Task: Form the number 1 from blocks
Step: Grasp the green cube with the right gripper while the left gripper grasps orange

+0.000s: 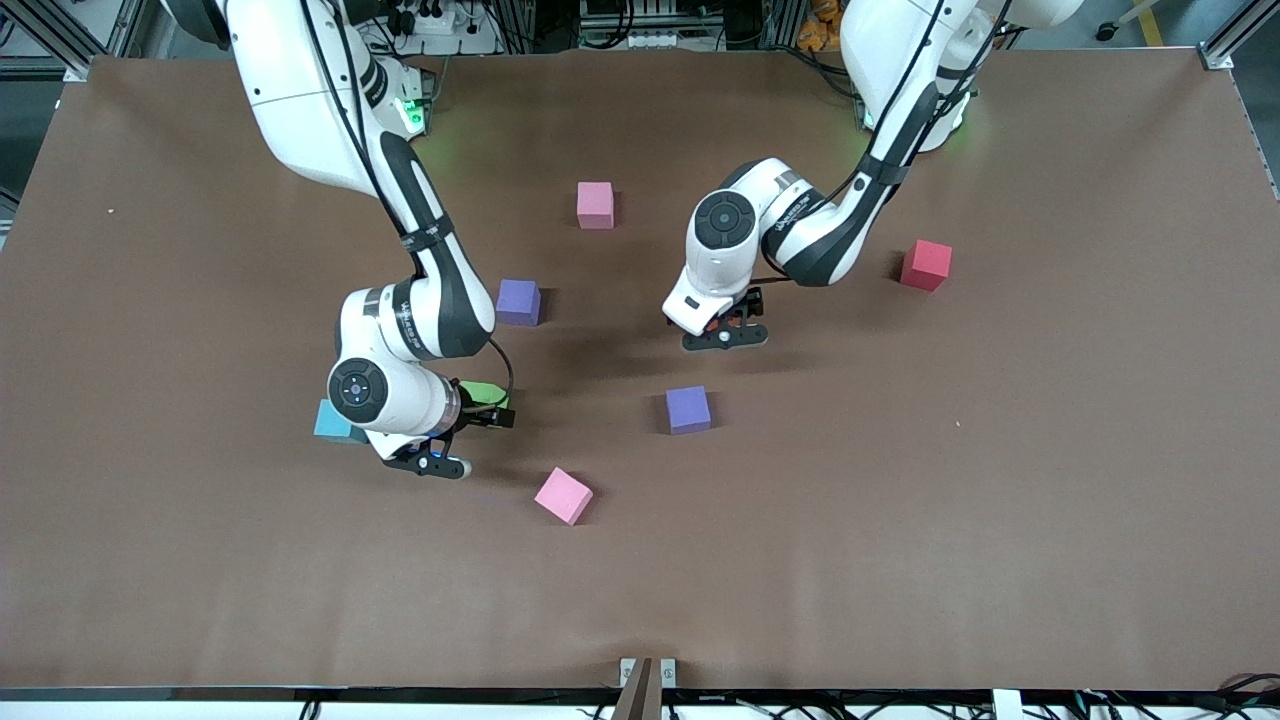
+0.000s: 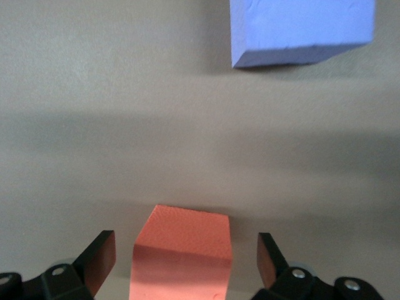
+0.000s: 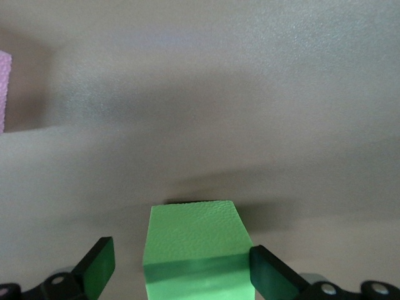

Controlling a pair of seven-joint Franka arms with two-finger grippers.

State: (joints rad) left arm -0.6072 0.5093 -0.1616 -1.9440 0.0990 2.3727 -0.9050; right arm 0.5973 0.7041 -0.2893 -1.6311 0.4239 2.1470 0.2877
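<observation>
Nearest my camera, a tilted pink matte foam cube lies alone on the brown table. Working across from the right arm's end, I see a teal foam cube half hidden beside the right arm's wrist. The right gripper is low over a green matte foam cube, fingers spread apart on either side of it, not clamped. A purple matte foam cube sits beside that arm's forearm. A second pink cube lies farthest from my camera. Another purple cube rests mid-table. The left gripper is low over an orange matte foam cube, fingers wide apart, flanking it without gripping. A red foam cube lies toward the left arm's end.
</observation>
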